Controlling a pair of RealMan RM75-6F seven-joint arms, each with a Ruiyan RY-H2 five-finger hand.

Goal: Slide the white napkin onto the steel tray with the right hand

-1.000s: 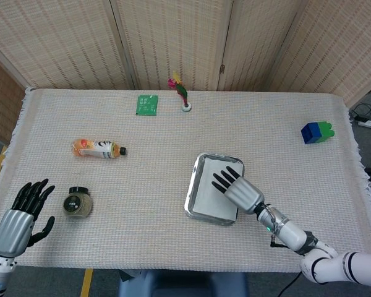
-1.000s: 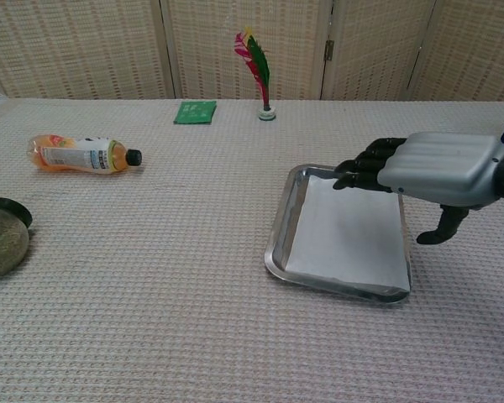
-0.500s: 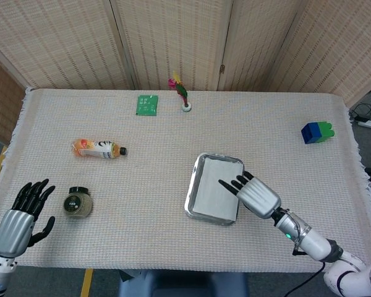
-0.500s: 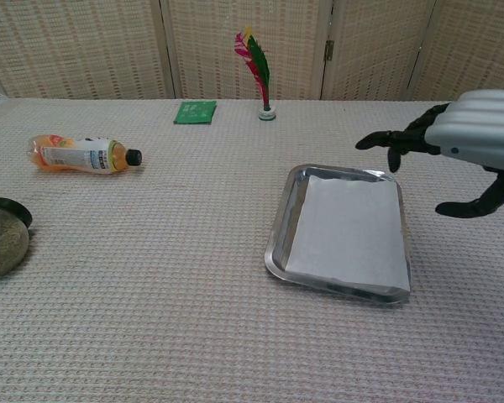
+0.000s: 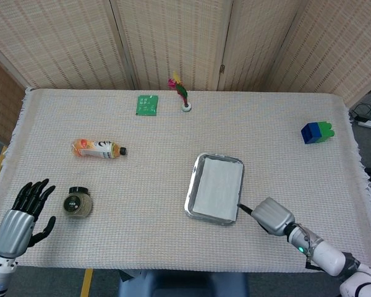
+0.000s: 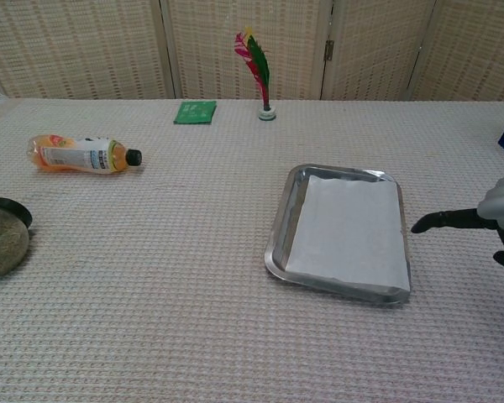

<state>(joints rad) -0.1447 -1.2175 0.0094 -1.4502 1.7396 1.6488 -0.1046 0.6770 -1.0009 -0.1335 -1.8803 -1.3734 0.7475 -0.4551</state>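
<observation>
The white napkin (image 5: 219, 185) (image 6: 349, 228) lies flat inside the steel tray (image 5: 194, 183) (image 6: 279, 239) near the middle of the table. My right hand (image 5: 270, 215) (image 6: 497, 211) hovers off the tray's near right corner, holding nothing; a dark finger points toward the tray. At the table's near left corner my left hand (image 5: 20, 216) hovers with fingers spread and nothing in it. The chest view does not show the left hand.
A round jar (image 5: 77, 202) (image 6: 0, 238) sits beside the left hand. An orange drink bottle (image 5: 98, 148) (image 6: 82, 154) lies on its side at the left. A green packet (image 5: 147, 104), a feather shuttlecock (image 5: 182, 93) and blue-green blocks (image 5: 316, 132) sit further back.
My right hand has lifted off the napkin and drawn back toward the near right, clear of the tray. Napkin and tray stay put. The left hand is still.
</observation>
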